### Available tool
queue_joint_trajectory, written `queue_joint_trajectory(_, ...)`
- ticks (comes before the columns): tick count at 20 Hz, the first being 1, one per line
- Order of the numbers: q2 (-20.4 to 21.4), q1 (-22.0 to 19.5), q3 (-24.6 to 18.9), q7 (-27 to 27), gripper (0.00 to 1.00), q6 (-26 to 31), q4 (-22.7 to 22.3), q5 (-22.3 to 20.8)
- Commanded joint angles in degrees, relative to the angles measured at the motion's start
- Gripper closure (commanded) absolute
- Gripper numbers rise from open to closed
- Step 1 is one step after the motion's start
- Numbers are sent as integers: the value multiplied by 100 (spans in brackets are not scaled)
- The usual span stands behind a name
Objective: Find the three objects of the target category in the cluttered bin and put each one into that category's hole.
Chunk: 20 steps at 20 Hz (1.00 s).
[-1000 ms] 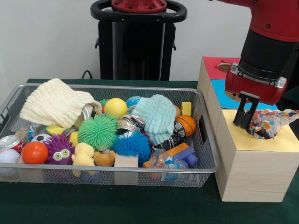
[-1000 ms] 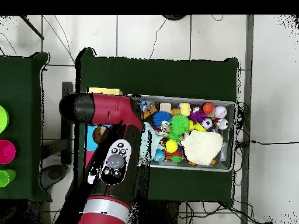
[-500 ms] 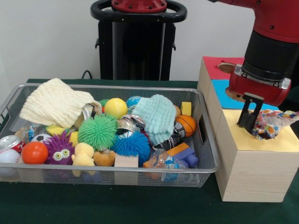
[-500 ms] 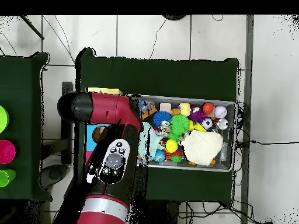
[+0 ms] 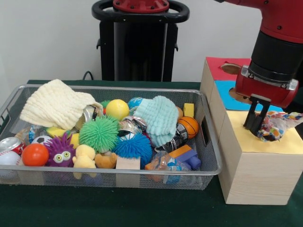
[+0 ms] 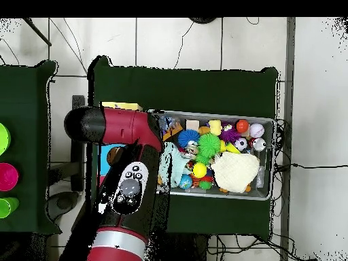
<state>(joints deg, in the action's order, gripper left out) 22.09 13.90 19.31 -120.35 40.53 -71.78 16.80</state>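
Observation:
My gripper (image 5: 255, 128) hangs over the yellow panel (image 5: 246, 142) of the wooden box, at the box's near end. Its dark fingers stand close together, shut and up against a crinkled clear bag of multicoloured bits (image 5: 280, 125). The bag lies on the yellow panel and sticks out to the right of the fingers. The wire bin (image 5: 142, 171) left of the box is full of toys, balls, cans and cloths. In the overhead view the red arm (image 6: 129, 183) covers the box and hides the gripper; the bin (image 6: 269, 136) lies to its right.
The box top also has a blue panel (image 5: 226, 100) and a red panel (image 5: 218, 64), each with a hole. The bin holds a cream cloth (image 5: 57, 104), a pale blue cloth (image 5: 158, 118), a green spiky ball (image 5: 98, 134), a basketball (image 5: 189, 126) and an orange ball (image 5: 35, 154).
The gripper has shifted right over the yellow panel, with the bag staying at its fingers. The bin's contents have not moved.

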Motion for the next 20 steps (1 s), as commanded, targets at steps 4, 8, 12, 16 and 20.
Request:
queue_joint_trajectory(4, -660, 367, -839, -1510, 100, -113, 120, 496)
queue_joint_trajectory(8, -680, 418, -785, -1484, 100, -80, 141, 614)
queue_joint_trajectory(12, -655, 472, -731, -1461, 100, -52, 132, 675)
queue_joint_trajectory(16, -684, 532, -664, -1519, 100, -105, 149, 666)
queue_joint_trajectory(20, -1018, 640, -289, -1715, 100, -223, 429, 537)
